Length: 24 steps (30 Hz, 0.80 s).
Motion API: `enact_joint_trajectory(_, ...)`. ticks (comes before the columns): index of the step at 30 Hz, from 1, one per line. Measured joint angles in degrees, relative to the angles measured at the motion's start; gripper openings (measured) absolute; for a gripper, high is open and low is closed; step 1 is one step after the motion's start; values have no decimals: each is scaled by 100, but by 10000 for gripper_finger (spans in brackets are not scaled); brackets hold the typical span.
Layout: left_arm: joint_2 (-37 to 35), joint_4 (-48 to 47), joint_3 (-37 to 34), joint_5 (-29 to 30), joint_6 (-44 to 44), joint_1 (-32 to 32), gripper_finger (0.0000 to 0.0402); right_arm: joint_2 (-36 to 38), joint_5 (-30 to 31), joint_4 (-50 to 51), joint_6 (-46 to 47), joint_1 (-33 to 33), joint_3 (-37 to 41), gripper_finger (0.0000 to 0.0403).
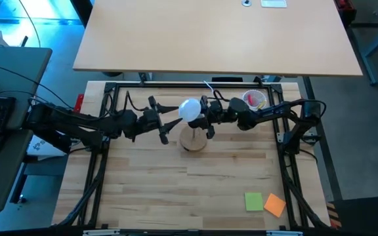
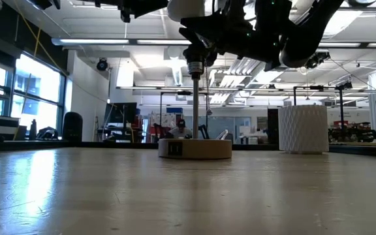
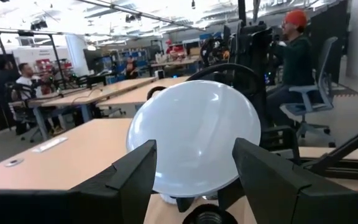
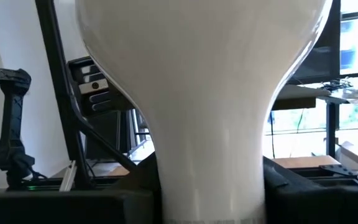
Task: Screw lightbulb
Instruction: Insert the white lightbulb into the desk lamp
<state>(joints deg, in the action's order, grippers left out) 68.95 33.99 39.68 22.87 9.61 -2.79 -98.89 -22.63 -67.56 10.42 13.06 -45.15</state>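
The white frosted lightbulb (image 1: 190, 110) stands upright, globe up, over the black socket (image 2: 194, 65) on the thin post of the round wooden stand (image 1: 193, 139). My right gripper (image 1: 206, 118) is shut on the bulb just below the globe. My left gripper (image 1: 169, 122) is open at the bulb's left side. In the left wrist view its two fingers (image 3: 135, 177) frame the globe (image 3: 194, 134); I cannot tell whether they touch it. The right gripper hides the bulb's screw base. My right gripper pinches the lightbulb's narrow neck (image 4: 210, 180) between its two fingers (image 4: 126, 202), just below the globe. The fingers come level from the table's right side. The bulb stands upright above the stand's socket; whether its base sits in the socket is hidden.
A white cup with pink items (image 1: 254, 99) stands just behind my right arm; it also shows in the low view (image 2: 303, 128). A green (image 1: 253, 201) and an orange (image 1: 275, 206) sticky note lie at the near right. A beige desk (image 1: 215, 36) lies beyond the far edge.
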Motion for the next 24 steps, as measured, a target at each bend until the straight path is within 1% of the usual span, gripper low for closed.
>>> enact_joint_trajectory(4, 40, 371, -13, -26, 118, 19, 211, 17, 36, 119, 3, -1, -4, 118)
enact_joint_trajectory(9, 70, 1020, -22, -450, 354, 238, 211, 35, 243, 351, -22, -70, -35, 118)
enact_joint_trajectory(12, 70, 1164, -22, -483, 281, 454, 211, 37, 277, 420, -40, -134, -62, 119)
enact_joint_trajectory(15, 54, 1184, -22, -665, 267, 588, 211, 35, 270, 557, -115, -205, -146, 121)
enact_joint_trajectory(18, -176, 887, -22, -688, 436, 545, 211, 125, 253, 625, -145, -203, -160, 117)
enact_joint_trajectory(21, -569, -14, -11, -577, 487, 379, 211, 419, 251, 794, -196, -186, -162, 117)
enact_joint_trajectory(24, -802, -873, -11, -251, 294, 182, 211, 812, 270, 1448, -444, -175, -166, 118)
